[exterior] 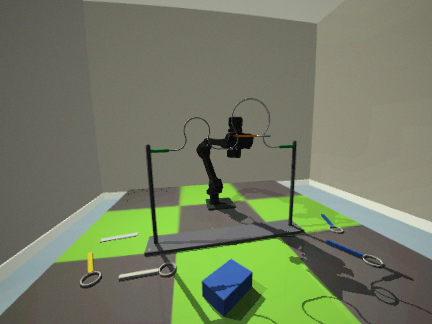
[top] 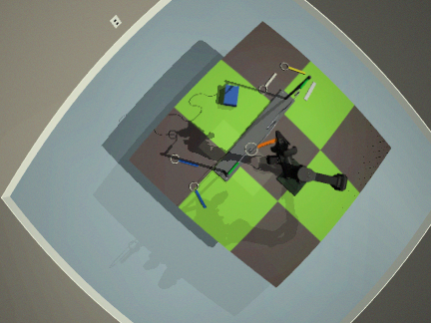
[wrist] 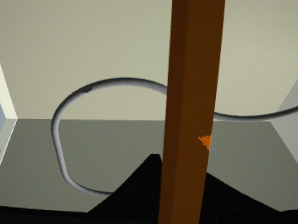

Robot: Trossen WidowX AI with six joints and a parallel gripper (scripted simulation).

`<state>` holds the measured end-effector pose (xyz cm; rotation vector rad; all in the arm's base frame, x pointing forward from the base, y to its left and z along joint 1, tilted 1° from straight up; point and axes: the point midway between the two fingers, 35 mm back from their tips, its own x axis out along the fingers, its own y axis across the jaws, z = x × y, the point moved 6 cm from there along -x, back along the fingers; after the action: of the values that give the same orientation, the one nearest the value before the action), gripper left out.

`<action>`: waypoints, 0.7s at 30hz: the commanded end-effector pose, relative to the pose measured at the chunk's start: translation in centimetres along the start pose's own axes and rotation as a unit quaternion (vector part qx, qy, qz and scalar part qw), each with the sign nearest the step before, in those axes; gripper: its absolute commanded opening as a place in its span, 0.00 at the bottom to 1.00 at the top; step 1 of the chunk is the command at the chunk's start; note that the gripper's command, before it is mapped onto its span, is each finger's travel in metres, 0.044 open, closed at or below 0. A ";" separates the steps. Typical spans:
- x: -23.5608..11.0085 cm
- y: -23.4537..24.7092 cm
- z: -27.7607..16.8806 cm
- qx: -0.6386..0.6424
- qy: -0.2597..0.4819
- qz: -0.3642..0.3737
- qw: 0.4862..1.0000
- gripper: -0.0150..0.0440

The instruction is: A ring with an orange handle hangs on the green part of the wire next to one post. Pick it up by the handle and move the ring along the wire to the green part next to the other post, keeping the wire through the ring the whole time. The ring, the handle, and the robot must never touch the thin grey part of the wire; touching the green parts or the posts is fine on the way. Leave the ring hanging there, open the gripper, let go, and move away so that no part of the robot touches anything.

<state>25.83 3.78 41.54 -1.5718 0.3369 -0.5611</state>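
Exterior view: arm reaches up behind wire, stretched between two posts on grey base plate. Pincer pinches orange handle, held level under large right-hand loop. Ring edge-on there; top view shows ring as open circle over base plate. Wrist view: only handle close up, grey wire curving behind.
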 end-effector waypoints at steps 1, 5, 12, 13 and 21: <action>-0.1 1.1 0.0 0.022 0.006 0.017 1.000 0.00; -0.3 2.0 0.2 0.053 0.011 0.035 0.998 0.00; -0.7 3.5 0.5 0.109 0.018 0.066 0.992 0.00; -0.8 3.7 0.6 0.118 0.019 0.071 0.990 0.00; -0.5 5.8 0.9 0.191 -0.008 0.099 0.976 0.00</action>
<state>26.39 4.28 36.59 -1.1871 0.3535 -0.4554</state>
